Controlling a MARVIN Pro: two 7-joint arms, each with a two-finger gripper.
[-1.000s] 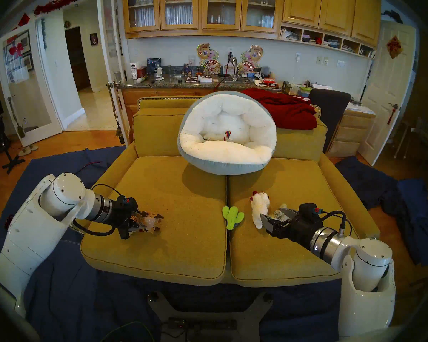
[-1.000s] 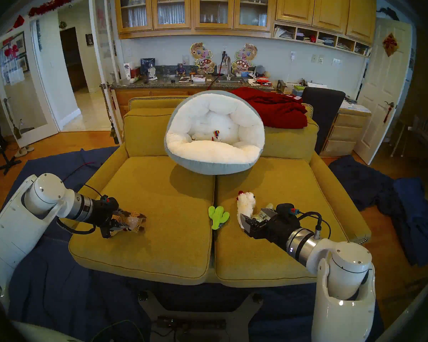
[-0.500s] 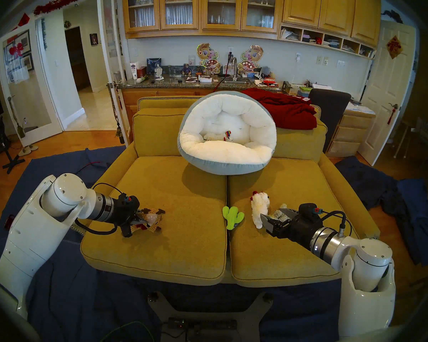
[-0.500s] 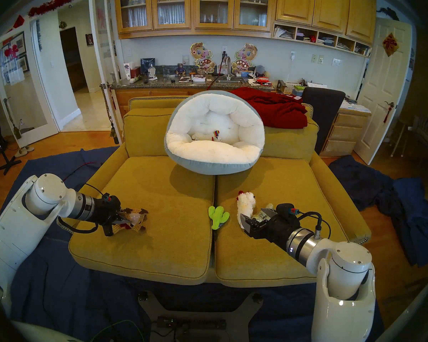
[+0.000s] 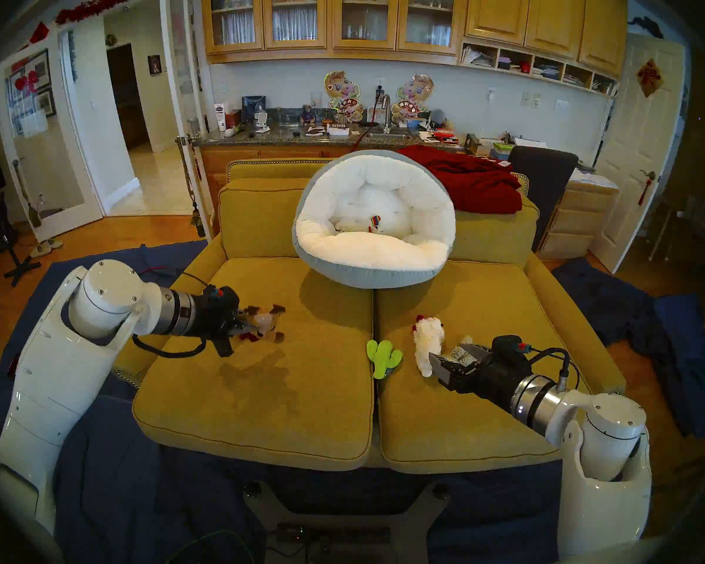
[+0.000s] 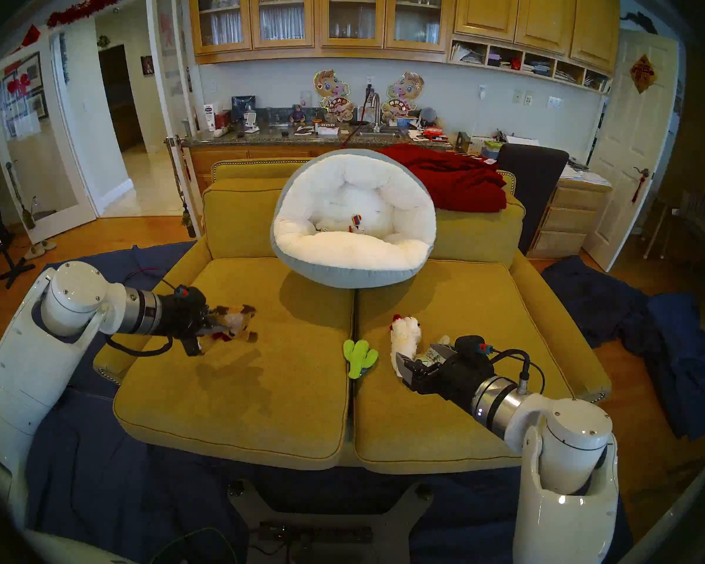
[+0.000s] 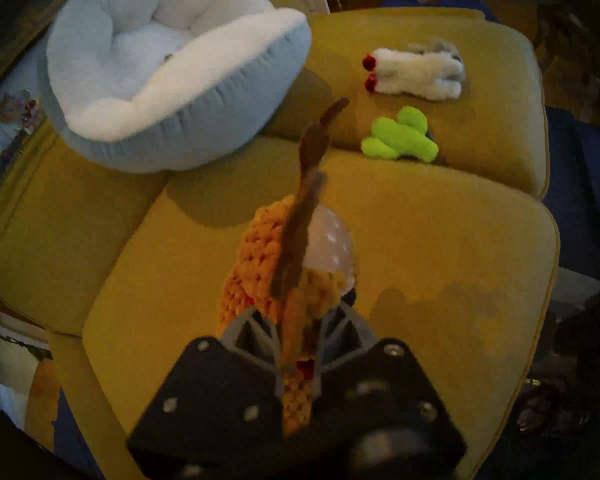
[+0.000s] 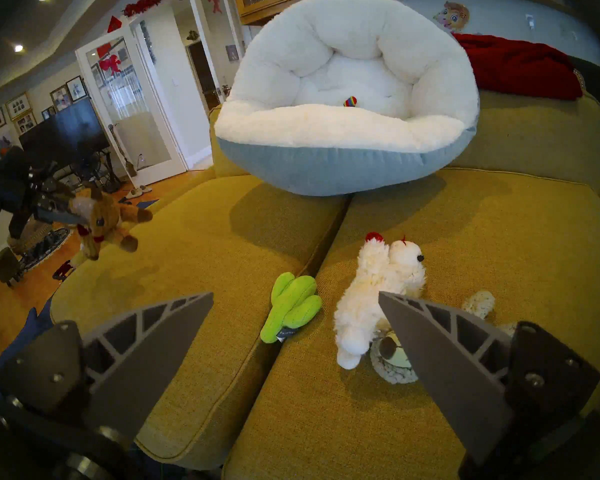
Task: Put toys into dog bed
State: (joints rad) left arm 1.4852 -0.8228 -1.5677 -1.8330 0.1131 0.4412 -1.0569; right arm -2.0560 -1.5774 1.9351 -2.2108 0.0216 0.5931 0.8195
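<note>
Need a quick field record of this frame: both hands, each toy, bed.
left hand: shut on the brown reindeer, held above the left seat cushion
right hand: open, holding nothing, low over the right seat cushion
green cactus: lying at the seam between the cushions
white fluffy toy: on the right cushion
grey-beige toy: beside the white one, partly hidden
dog bed: propped against the sofa back
rainbow toy: inside the bed
</note>
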